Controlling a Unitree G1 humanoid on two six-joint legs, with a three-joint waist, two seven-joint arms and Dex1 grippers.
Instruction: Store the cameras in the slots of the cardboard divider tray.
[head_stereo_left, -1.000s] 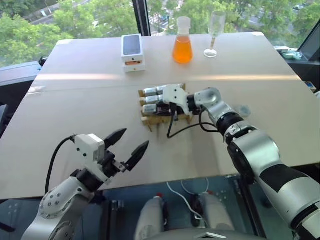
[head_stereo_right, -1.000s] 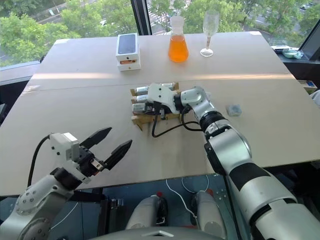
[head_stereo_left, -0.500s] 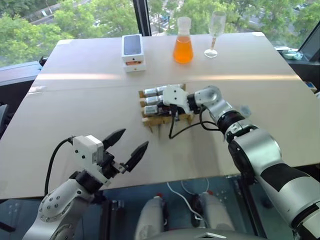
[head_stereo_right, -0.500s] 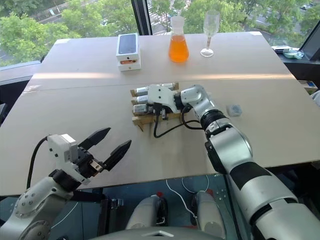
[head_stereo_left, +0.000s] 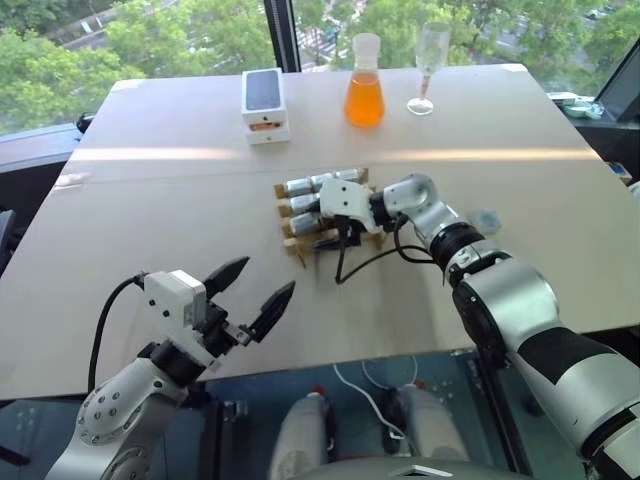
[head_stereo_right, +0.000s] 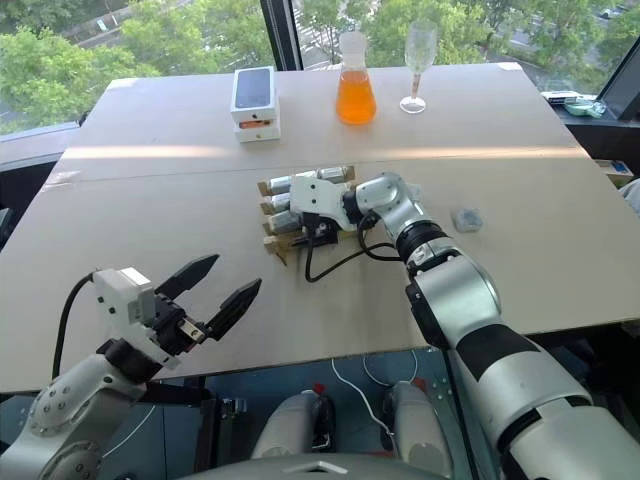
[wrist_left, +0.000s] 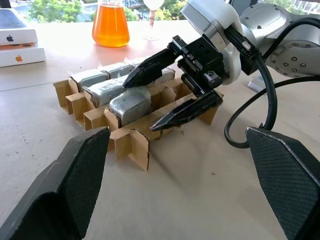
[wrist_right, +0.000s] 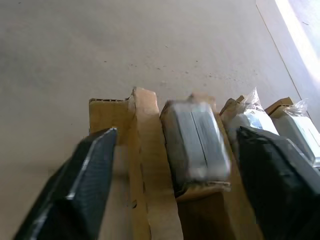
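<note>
We see the small tan cardboard divider tray (head_stereo_left: 322, 215), a grid of upright interlocking strips, sitting near the middle of the pale beige table (head_stereo_left: 180, 200), with several silver-grey boxy metal cameras (wrist_left: 131, 104) lying in its slots. Our right gripper (wrist_left: 172, 94) hovers at the tray's near right corner, reaching in from the right; its two black fingers (wrist_left: 150, 70) are spread apart, one on either side of the nearest camera, which sits between them ungripped. In the right wrist view the same spread fingers flank a cardboard strip and that nearest camera (wrist_right: 195, 145), which rests in its slot, apart from both pads. Our left gripper (head_stereo_left: 254, 293) hangs near the table's front edge, well apart from the tray, with its jaws wide and empty. One more small grey camera (head_stereo_right: 466, 218) lies loose on the table to the right of the tray, beyond the right forearm. At the far side of the table stand a white phone box with a dark top (head_stereo_left: 264, 104), a conical glass flask of orange liquid (head_stereo_left: 365, 82) and a clear stemmed glass (head_stereo_left: 429, 66). Behind the table, windows look out onto green trees (head_stereo_left: 80, 50).
</note>
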